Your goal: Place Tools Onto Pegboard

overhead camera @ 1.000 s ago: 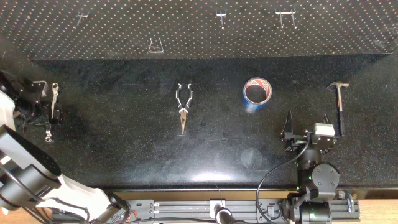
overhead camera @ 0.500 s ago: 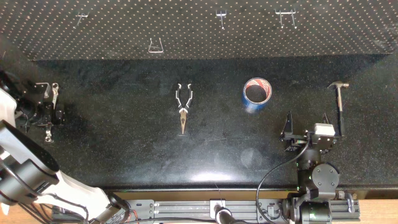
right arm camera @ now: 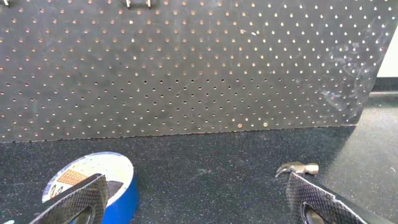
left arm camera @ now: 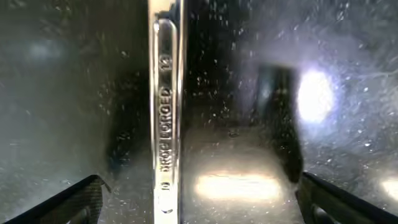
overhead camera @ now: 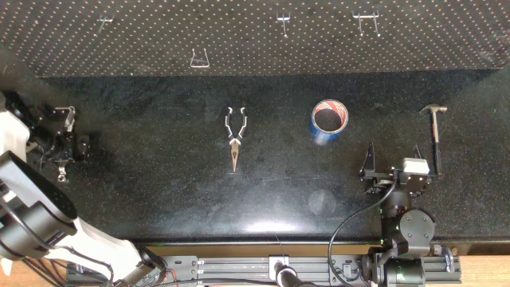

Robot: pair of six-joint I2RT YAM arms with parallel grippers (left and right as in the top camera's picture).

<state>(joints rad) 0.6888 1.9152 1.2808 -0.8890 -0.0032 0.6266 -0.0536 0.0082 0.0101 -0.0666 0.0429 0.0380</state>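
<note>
Wrench (left arm camera: 166, 124) lies flat on the desk (overhead camera: 159, 183) at the far left edge, well apart from the pegboard (overhead camera: 239, 32). I have the left hand (left arm camera: 199, 180) low over it with its fingers spread wide. The wrench shaft runs between them, nearer one finger; as far as I can tell, neither finger touches it.

Right hand (overhead camera: 393, 155) sits at the right side of the desk, close to its own base, fingers also apart and holding nothing. Hammer (overhead camera: 435, 131) lies just beside it toward the right edge, head pointing at the pegboard. Blue tape roll (overhead camera: 328, 119) sits left of the hammer, between the right hand and the pegboard. Pliers (overhead camera: 235, 137) lie mid-desk, handles toward the pegboard. Wire hooks (overhead camera: 199, 59) hang on the pegboard.
</note>
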